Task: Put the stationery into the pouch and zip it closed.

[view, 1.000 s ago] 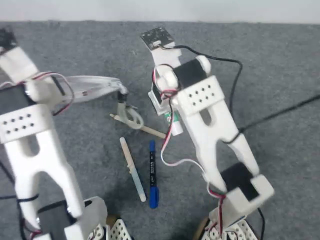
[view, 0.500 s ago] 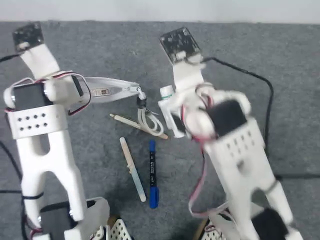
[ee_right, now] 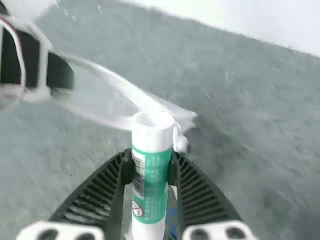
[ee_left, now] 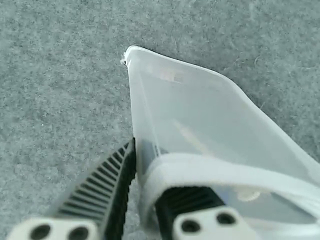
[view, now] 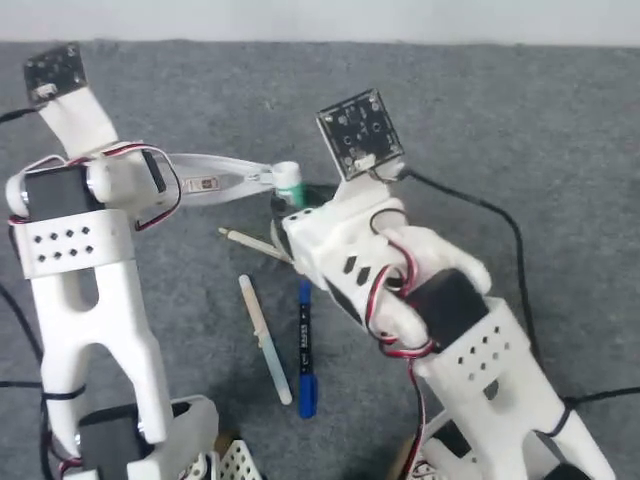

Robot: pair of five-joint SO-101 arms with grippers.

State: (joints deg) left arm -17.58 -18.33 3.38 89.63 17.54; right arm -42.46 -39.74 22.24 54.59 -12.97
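My left gripper [view: 160, 178] is shut on one end of the translucent pouch [view: 220, 177], holding it above the carpet; its jaws pinch the pouch's [ee_left: 200, 125] edge at the left gripper [ee_left: 145, 200]. My right gripper [view: 296, 207] is shut on a green and white glue stick [view: 288, 183], whose white cap touches the pouch's far tip. In the right wrist view the glue stick [ee_right: 150, 170] stands upright between the jaws of the right gripper [ee_right: 150, 200], with the pouch [ee_right: 115, 95] just beyond it. On the carpet lie a wooden stick [view: 248, 241], a pale pen [view: 265, 340] and a blue marker [view: 305, 350].
Grey carpet [view: 520, 130] covers the table, with a white wall behind. A black cable [view: 500, 225] runs to the right of the right arm. The arm bases [view: 180, 440] stand at the near edge.
The right arm has carried the glue stick left, up to the pouch's tip. The left arm shifted the pouch slightly right a second ago and has since held still.
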